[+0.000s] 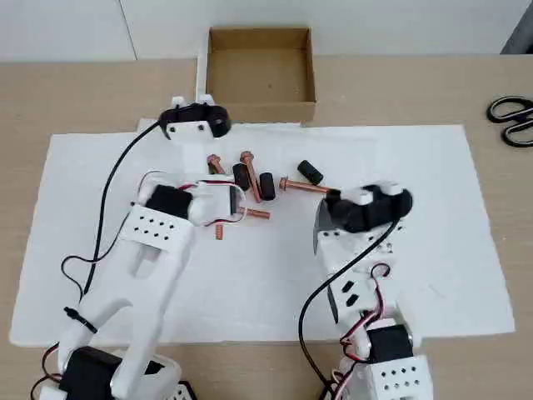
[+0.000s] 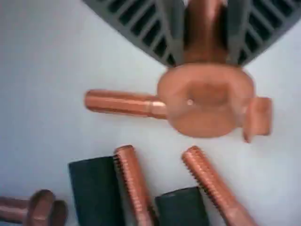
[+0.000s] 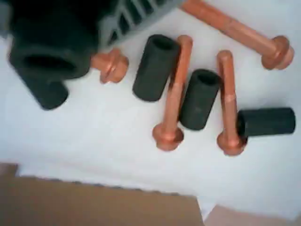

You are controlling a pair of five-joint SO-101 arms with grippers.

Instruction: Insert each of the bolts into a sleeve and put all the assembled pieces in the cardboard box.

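Note:
My left gripper [image 1: 220, 222] [image 2: 204, 42] is shut on a copper bolt [image 1: 220, 231] [image 2: 207, 99], whose flanged head faces the left wrist camera. My right gripper [image 1: 333, 208] [image 3: 70, 28] is shut on a black sleeve [image 3: 47, 63] with its open bore showing. It stands right of the loose pile. Several loose bolts [image 1: 250, 173] [image 3: 174, 94] and four loose sleeves [image 1: 266, 185] [image 3: 155, 66] lie mixed on the white sheet between the grippers and the cardboard box [image 1: 260, 107] [image 3: 94, 207]. One bolt [image 1: 256, 213] [image 2: 122, 102] lies flat just beyond the held bolt.
A white foam sheet [image 1: 250, 283] covers the table's middle, and both arms stand on its near side. The open box sits at its far edge. Black scissors [image 1: 512, 117] lie at the far right. The sheet's far right strip is bare.

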